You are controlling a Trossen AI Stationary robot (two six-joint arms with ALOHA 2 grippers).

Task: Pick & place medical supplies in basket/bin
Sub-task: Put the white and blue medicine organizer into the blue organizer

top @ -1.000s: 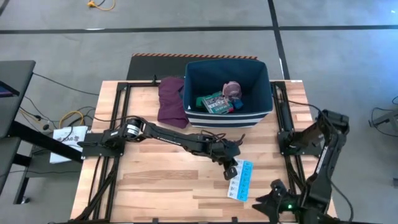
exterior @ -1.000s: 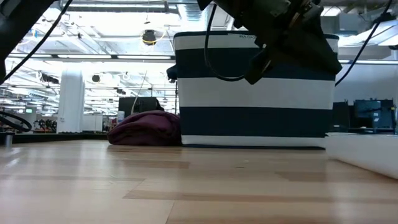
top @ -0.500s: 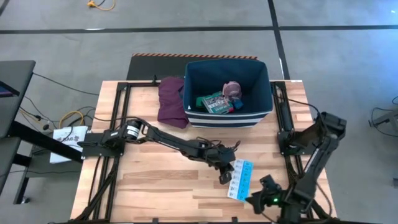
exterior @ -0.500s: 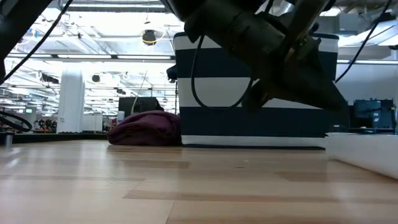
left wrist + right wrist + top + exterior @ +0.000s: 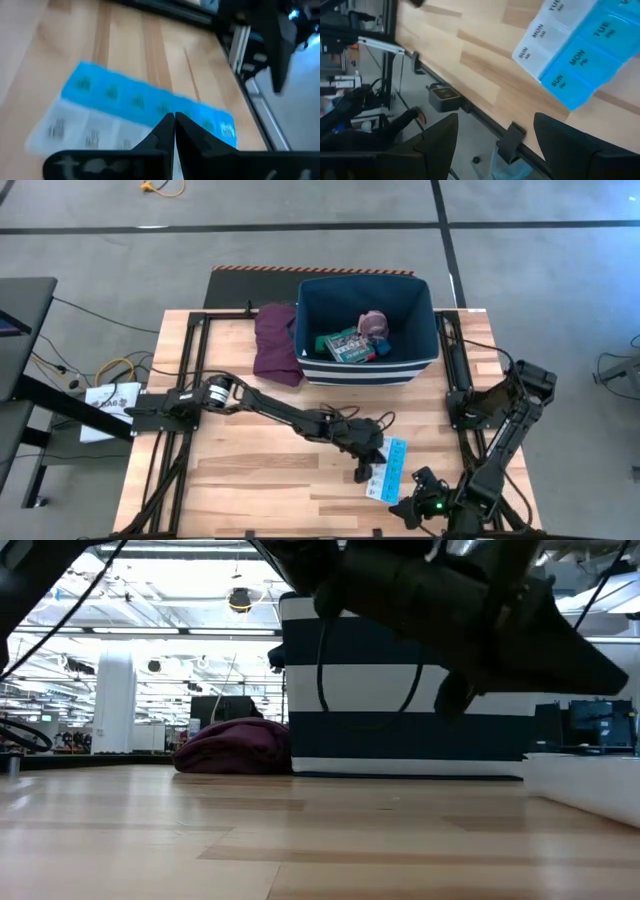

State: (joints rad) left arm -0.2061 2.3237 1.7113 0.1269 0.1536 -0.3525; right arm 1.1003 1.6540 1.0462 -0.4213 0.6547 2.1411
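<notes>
The blue-white pill strip (image 5: 390, 470) lies flat on the table, near the near edge. My left gripper (image 5: 362, 471) is shut and stands at the strip's left side; in its wrist view the shut tips (image 5: 174, 116) point at the pill strip (image 5: 125, 100). My right gripper (image 5: 408, 505) is open, off the strip's near end; its wrist view (image 5: 496, 120) shows the pill strip (image 5: 580, 45) ahead. The navy bin (image 5: 365, 330) holds the green-red box (image 5: 345, 345), the pink roll (image 5: 372, 323) and a blue block (image 5: 383, 351). The other supplies are not in view. My left gripper has its shut fingertips (image 5: 167, 122) well above the strip's white row (image 5: 100, 132), slanting down from the table's left. They do not touch it.
A maroon folded cloth (image 5: 275, 340) lies left of the bin and touches its wall; the low view shows the cloth (image 5: 235, 747) beside the striped bin (image 5: 400, 690). Black frame rails (image 5: 455, 380) run along the table's left and right sides. Bare wood lies left of the strip.
My left gripper has moved toward the near edge and down, from beside the strip's far end to its left side. My right gripper has swung left along the near edge toward the strip's near end, its arm folding lower. The strip has stayed put.
</notes>
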